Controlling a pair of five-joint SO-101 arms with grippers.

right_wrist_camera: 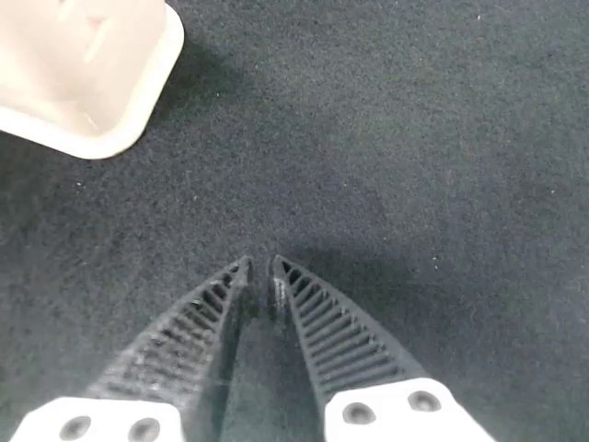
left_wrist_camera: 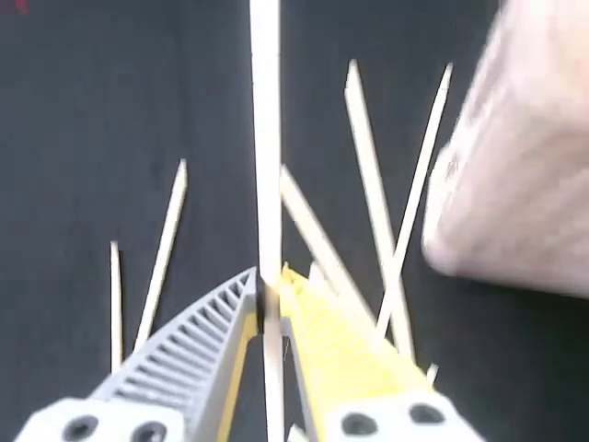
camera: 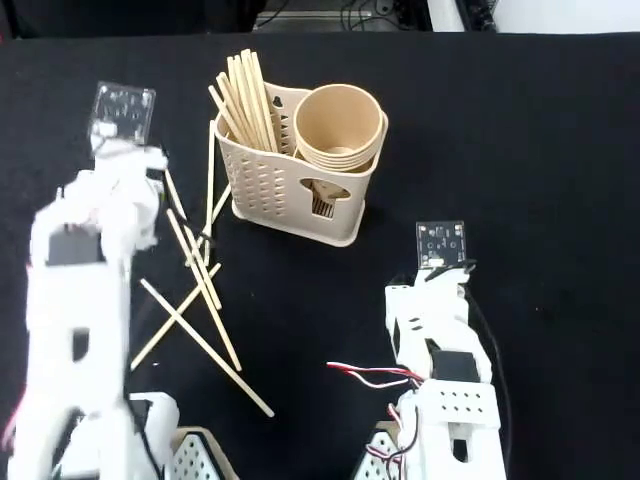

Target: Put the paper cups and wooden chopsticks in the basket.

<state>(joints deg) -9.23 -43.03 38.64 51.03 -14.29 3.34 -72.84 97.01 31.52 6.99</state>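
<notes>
Grip: left fingers (left_wrist_camera: 198,331) clamped on pale wooden chopstick (left_wrist_camera: 266,138); lift vertical over table, beige perforated basket (camera: 280,190) beside them; right fingers (right_wrist_camera: 184,341) closed, empty.

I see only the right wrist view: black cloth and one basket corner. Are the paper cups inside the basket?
Observer: Yes, the paper cups sit stacked inside the basket.
Operator: And the chopsticks?
Observer: Several loose chopsticks lie on the table beside the basket.
Operator: What about the left gripper?
Observer: The left gripper is shut on one chopstick.
</notes>
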